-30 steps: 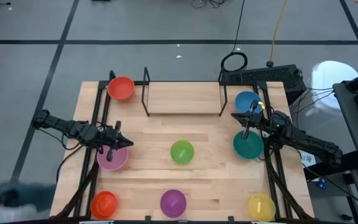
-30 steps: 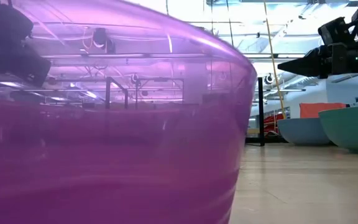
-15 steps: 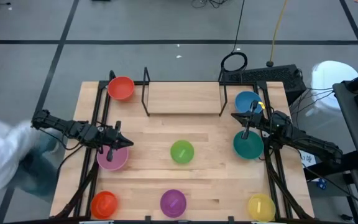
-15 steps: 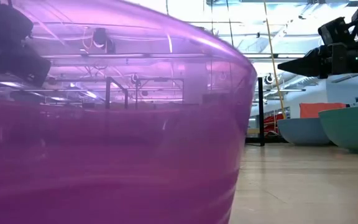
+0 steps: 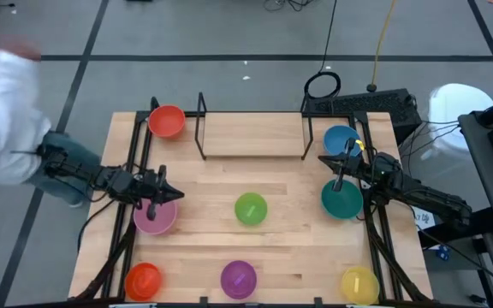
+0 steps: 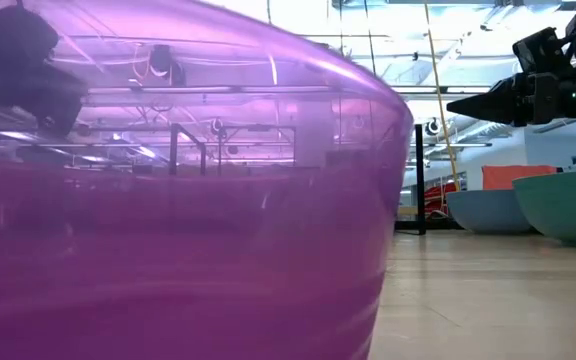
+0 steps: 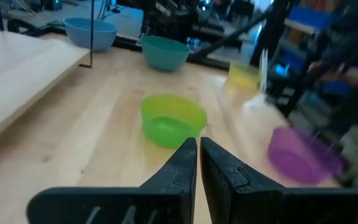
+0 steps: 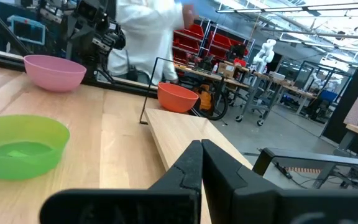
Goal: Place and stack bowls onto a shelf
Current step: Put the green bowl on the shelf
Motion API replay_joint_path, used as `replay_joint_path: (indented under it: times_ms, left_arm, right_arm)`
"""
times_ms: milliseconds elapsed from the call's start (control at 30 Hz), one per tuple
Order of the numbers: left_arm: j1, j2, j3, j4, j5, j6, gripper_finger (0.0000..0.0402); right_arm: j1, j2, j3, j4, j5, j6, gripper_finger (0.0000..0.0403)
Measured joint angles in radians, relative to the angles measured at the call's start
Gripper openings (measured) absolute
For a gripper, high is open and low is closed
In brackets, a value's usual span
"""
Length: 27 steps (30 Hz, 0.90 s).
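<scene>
With fingers pressed together and empty, the left gripper hovered just above the pink bowl and the right gripper between the blue bowl and the teal bowl; opening before descending seemed wise.

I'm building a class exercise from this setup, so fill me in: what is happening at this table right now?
Nothing is held yet. The left gripper is shut and empty above the pink bowl; the right gripper is shut and empty between the blue bowl and the teal bowl. The shelf holds no bowls; the red, green, orange, purple and yellow ones sit spread across the table. A person in white is passing the table's left side.
</scene>
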Motion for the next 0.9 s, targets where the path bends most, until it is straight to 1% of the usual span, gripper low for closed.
replay_joint_path:
  times_ms: [100, 200, 300, 400, 500, 600, 700, 800, 900]
  left_arm:
    - [0.001, 0.001, 0.029, -0.002, 0.000, -0.001, 0.0026]
    - [0.002, 0.018, 0.104, -0.078, -0.001, 0.009, 0.0026]
    - [0.002, 0.073, 0.217, -0.204, -0.001, 0.004, 0.0026]
    - [0.002, 0.155, 0.344, -0.350, -0.001, -0.003, 0.0026]
    - [0.002, 0.240, 0.462, -0.431, -0.001, 0.044, 0.0026]
    - [0.002, 0.303, 0.545, -0.434, -0.001, 0.092, 0.0026]
    - [0.002, 0.340, 0.601, -0.410, -0.001, 0.094, 0.0026]
    - [0.002, 0.354, 0.621, -0.328, -0.001, 0.100, 0.0026]
    - [0.002, 0.354, 0.621, -0.231, -0.001, 0.065, 0.0026]
  right_arm:
    - [0.000, 0.000, 0.000, 0.000, 0.000, 0.005, 0.0000]
    - [0.000, 0.000, 0.000, 0.000, 0.000, 0.005, 0.0000]
    - [0.000, 0.000, 0.000, 0.000, 0.000, 0.005, 0.0000]
    - [0.000, 0.000, 0.000, 0.000, 0.000, 0.005, 0.0000]
    - [0.000, 0.000, 0.000, 0.000, 0.000, 0.050, 0.0000]
    - [0.000, 0.000, 0.000, 0.000, 0.000, 0.095, 0.0000]
    - [0.000, 0.000, 0.000, 0.000, 0.000, 0.121, 0.0000]
    - [0.000, 0.000, 0.000, 0.000, 0.000, 0.129, 0.0000]
    - [0.000, 0.000, 0.000, 0.000, -0.001, 0.129, 0.0000]
